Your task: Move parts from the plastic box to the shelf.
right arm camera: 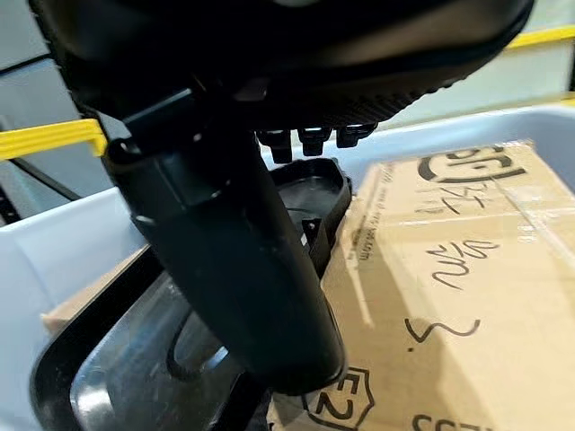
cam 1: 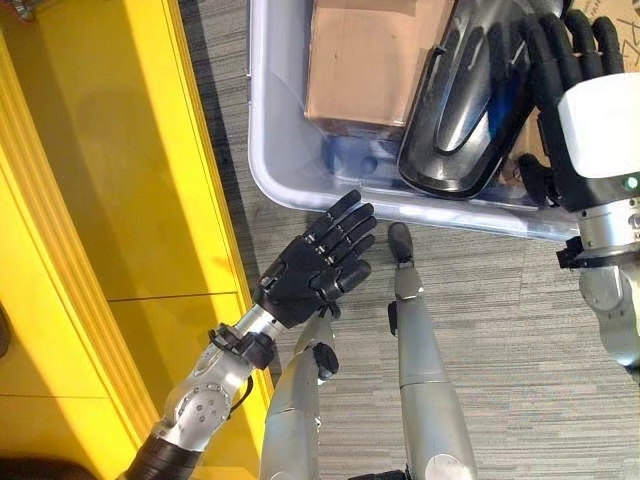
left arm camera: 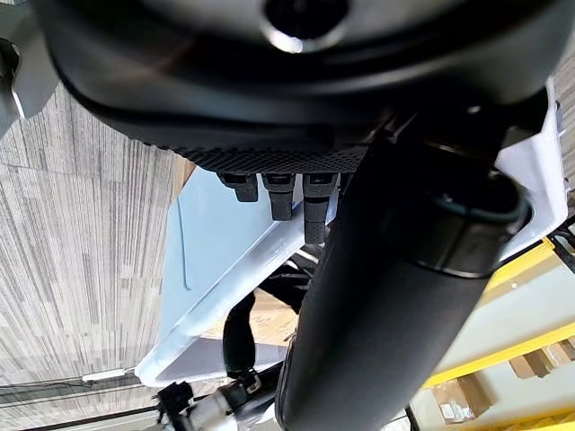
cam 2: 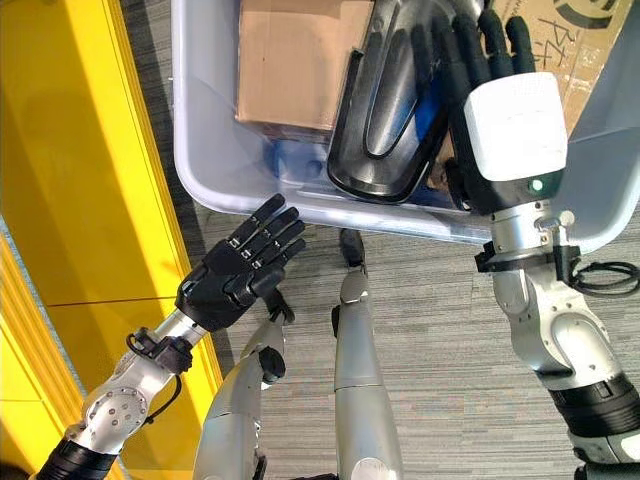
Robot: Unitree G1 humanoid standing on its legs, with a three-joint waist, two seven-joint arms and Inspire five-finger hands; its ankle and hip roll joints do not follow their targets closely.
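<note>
A pale grey plastic box [cam 1: 290, 195] stands on the floor ahead. Inside it a glossy black moulded part [cam 1: 460, 110] leans on edge beside a brown carton [cam 1: 365, 60]. My right hand [cam 2: 480, 60] reaches into the box from the right, fingers straight and lying along the black part's side. Its wrist view has the thumb over the black part [right arm camera: 135, 377], with a written-on cardboard sheet [right arm camera: 449, 269] beside it. My left hand [cam 1: 315, 265] hovers open and holding nothing just outside the box's near rim, beside the yellow shelf [cam 1: 100, 200].
The yellow shelf [cam 2: 80, 200] runs along the whole left side, close to the box's left corner. Grey striped carpet [cam 1: 500, 340] lies in front of the box. Blue items [cam 1: 350, 155] sit low in the box under the carton.
</note>
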